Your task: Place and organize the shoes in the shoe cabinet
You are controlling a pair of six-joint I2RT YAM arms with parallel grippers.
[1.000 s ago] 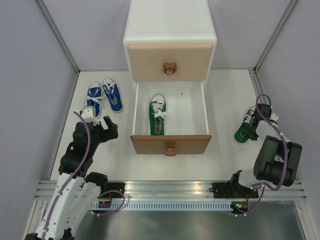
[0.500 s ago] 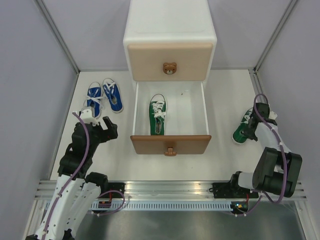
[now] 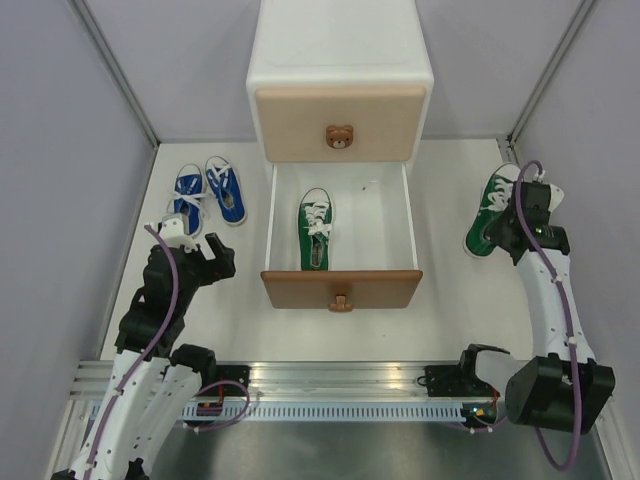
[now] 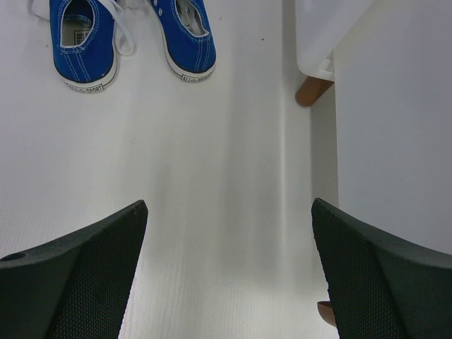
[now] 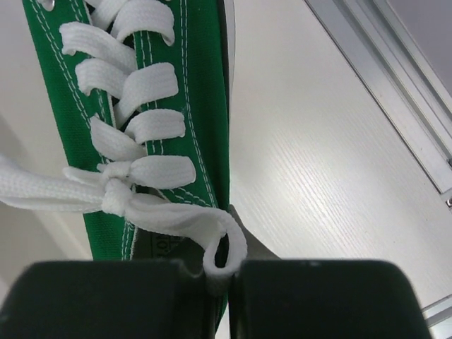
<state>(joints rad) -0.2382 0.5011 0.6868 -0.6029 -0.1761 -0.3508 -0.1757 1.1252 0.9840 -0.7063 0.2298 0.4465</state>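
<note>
My right gripper is shut on a green sneaker, pinching its side wall and a white lace loop, and holds it above the table at the right. A second green sneaker lies in the open brown lower drawer of the white shoe cabinet. Two blue sneakers sit side by side on the table at the left. My left gripper hangs open just near of the blue pair, nothing between its fingers.
The beige upper drawer with its bear knob is closed. A brown cabinet foot shows in the left wrist view. Grey walls stand close at both sides, and a metal rail runs along the near edge.
My right gripper closed on the green sneaker and raised it, moving it away from me toward the back right. The left arm has not moved.
</note>
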